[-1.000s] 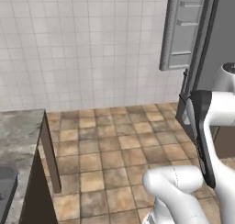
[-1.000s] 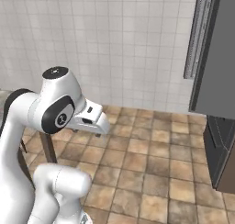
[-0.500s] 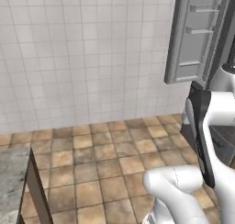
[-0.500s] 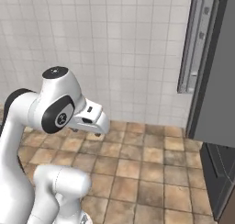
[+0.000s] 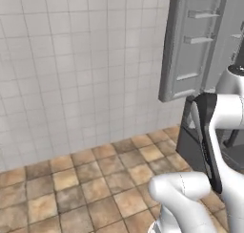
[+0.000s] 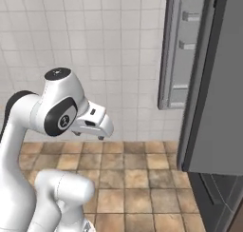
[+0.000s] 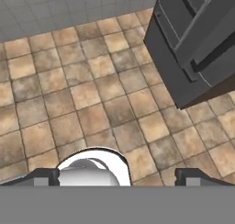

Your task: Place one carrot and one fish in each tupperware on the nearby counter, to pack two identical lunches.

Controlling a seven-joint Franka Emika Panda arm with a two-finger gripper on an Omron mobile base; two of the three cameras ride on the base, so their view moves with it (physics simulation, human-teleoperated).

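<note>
The carrot, the fish and the tupperware are out of view. My gripper (image 7: 120,176) is open, and its two dark fingertips (image 7: 46,175) stand far apart with nothing between them. It hangs above the brown tiled floor (image 7: 92,90) and looks down at it. From the right base view the hand (image 6: 93,123) is folded in close to the arm, at about mid height, pointing down.
A dark grey fridge (image 6: 218,83) stands to the right, its light grey door (image 5: 200,41) swung open with shelves on the inside. Its lower body (image 7: 197,39) is well away from the hand. A white tiled wall (image 5: 71,60) closes the far side. The floor (image 5: 95,179) lies open ahead.
The whole picture has shifted, so the base has moved. The counter edge at the left has slid out of view and the fridge has grown larger at the right. The arm keeps its pose.
</note>
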